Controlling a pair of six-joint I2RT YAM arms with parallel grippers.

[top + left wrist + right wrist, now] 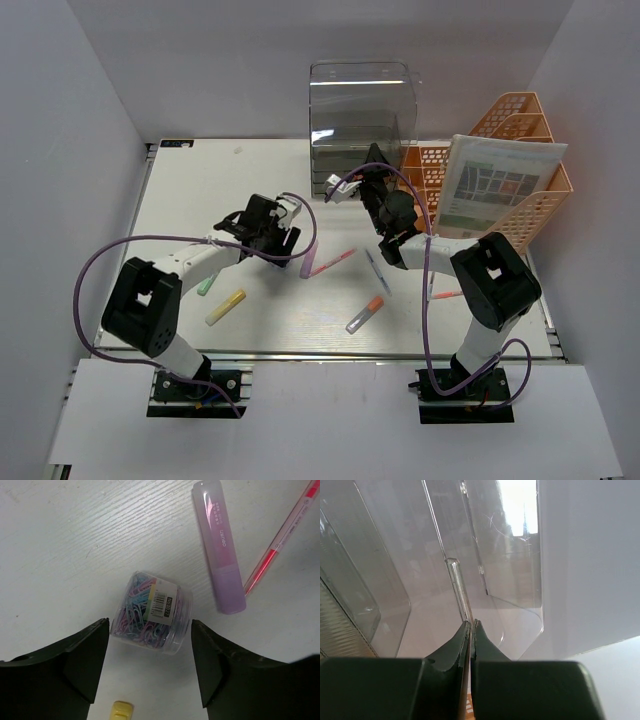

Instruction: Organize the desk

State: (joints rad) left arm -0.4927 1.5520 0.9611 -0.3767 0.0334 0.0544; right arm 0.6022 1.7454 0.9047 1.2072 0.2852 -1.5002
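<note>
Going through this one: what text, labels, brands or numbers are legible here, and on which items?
Nothing can be quoted with confidence.
Purple highlighter: printed logo and small lines along the barrel, too blurred to read.
Paper clip tub: barcode label, digits too small to read.
Booklet in the orange rack: printed page, too small to read.

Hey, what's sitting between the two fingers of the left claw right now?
A small clear tub of coloured paper clips, resting on the white desk. The left wrist view shows it.

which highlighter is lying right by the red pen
The purple highlighter, alongside the red pen near the paper-clip tub; the yellow highlighter and green highlighter lie further left.
</note>
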